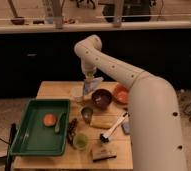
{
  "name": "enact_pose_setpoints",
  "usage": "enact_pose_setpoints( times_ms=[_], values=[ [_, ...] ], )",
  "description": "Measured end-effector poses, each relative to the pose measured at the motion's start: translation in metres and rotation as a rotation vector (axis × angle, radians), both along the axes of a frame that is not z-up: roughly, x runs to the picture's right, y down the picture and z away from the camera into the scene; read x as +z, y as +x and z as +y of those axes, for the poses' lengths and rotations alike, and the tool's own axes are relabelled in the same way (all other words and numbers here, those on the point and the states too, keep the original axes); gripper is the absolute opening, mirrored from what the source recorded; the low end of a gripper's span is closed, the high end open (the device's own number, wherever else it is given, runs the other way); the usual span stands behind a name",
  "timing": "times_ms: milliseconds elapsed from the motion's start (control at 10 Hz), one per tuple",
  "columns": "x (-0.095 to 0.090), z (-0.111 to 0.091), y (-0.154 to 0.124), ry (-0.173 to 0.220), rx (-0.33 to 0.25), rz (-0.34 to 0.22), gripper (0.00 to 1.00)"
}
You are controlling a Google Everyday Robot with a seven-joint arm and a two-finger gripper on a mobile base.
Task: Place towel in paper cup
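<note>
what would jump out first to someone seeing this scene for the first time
The big white robot arm dominates, sweeping from the lower right up and over the wooden table. Its gripper hangs at the table's far side with a pale towel beneath it, right by the paper cup. Next comes the green tray at the front left, with an orange object in it, and the dark bowl and orange bowl near the cup.

The table (120,150) looked like pale, matt wood. At lower left, the green tray (19,145) had the smooth sheen of plastic. The arm's (139,95) white shell seemed smooth, faintly glossy plastic. The gripper (89,81) hung at mid-frame just right of the paper cup (78,93), which looked matt white. The dark bowl (101,98) appeared glossy.
</note>
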State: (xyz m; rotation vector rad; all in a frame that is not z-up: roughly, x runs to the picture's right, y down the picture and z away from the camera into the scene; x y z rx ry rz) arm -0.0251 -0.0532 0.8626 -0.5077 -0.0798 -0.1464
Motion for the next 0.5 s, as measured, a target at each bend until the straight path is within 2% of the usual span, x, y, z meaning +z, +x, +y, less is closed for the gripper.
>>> enact_pose_setpoints(
  times_ms=[300, 500],
  values=[
    [-0.006, -0.002, -0.007, 0.007, -0.004, -0.042, 0.04],
    [-0.013, -0.004, -0.025, 0.009, 0.000, -0.109, 0.04]
  ],
)
